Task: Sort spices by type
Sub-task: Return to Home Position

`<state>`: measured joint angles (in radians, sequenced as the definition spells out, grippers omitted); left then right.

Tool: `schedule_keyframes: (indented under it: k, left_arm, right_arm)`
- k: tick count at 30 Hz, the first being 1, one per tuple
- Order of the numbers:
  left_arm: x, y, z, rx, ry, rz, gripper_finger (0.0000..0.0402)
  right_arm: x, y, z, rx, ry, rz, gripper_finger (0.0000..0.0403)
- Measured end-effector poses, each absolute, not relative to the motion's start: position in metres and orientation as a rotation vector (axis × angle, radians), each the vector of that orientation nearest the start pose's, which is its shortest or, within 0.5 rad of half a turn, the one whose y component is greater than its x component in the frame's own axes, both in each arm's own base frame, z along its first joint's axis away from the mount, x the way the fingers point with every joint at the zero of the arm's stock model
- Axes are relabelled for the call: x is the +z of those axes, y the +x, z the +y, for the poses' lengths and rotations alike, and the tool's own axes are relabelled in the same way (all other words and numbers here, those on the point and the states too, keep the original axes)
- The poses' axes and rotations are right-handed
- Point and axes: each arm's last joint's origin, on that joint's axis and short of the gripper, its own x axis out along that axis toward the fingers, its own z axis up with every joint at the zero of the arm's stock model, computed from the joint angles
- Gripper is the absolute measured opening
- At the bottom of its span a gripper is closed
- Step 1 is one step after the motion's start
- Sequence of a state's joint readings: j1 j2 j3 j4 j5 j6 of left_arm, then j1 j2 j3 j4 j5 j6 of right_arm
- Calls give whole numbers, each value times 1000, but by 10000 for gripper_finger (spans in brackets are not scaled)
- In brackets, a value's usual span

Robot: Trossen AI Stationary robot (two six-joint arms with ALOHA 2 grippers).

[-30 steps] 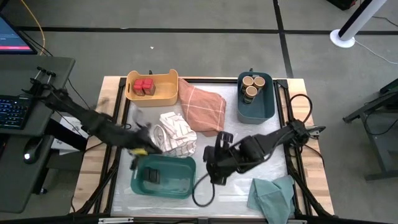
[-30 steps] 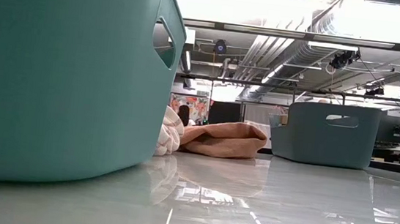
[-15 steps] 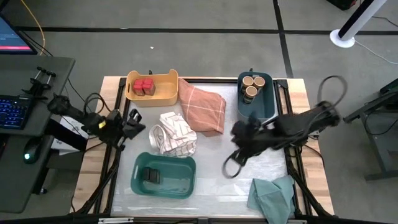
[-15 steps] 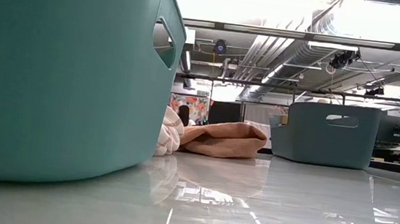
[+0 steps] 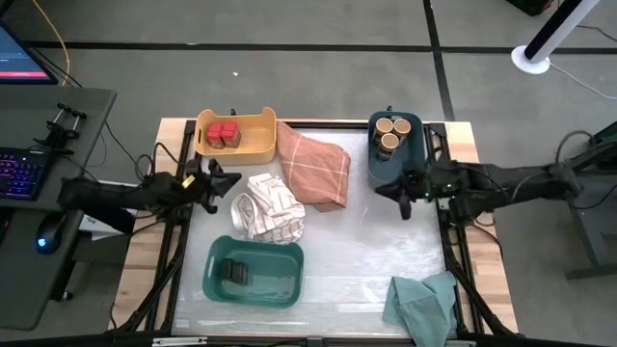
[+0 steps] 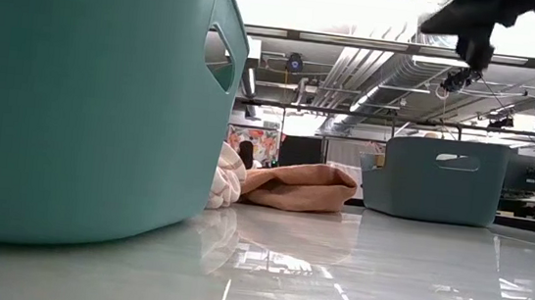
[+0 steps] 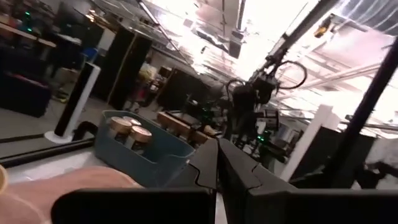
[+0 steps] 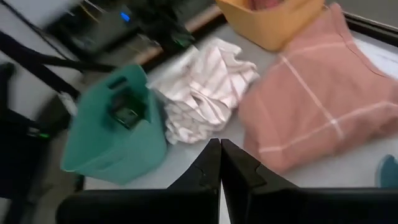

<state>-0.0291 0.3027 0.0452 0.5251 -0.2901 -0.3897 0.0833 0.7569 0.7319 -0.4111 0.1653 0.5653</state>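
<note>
Small black spice blocks are binned; homing is judged due. The left gripper and right gripper are clamped closed, empty.

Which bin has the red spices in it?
The yellow bin holds the red spices. That sets it apart: the blue bin holds tan-topped jars, and the green bin holds black spices.

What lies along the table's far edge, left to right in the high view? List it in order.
Yellow bin holding red-topped spices → orange cloth → blue bin holding tan-topped jars. The left gripper and right gripper overlap the bins' spans, so they are omitted.
</note>
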Motion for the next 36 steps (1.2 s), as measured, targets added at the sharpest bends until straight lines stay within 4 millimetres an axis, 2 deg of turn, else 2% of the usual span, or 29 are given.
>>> schedule_keyframes:
  k: [4,10,16,19,25,29,33,36]
  left_arm:
    - [203,112,9,253,-441,-329,0]
    - [199,112,11,333,-471,-303,0]
    - [196,113,11,340,-466,-273,0]
    - [195,113,11,342,-464,-266,0]
    - [195,113,11,345,-462,-256,0]
    - [195,105,11,343,-463,-262,0]
    - [195,91,11,335,-471,-302,0]
    - [190,92,11,344,-482,-339,0]
  right_arm:
    - [263,145,-3,-139,514,265,0]
    - [223,140,-22,-112,454,45,0]
    - [190,132,-33,-97,427,-46,0]
    - [178,130,-36,-153,366,-14,0]
    - [158,127,-37,-232,404,156,0]
    - [152,125,-37,-242,395,233,0]
    - [152,124,-36,-236,362,242,0]
    - [157,117,-31,-203,305,190,0]
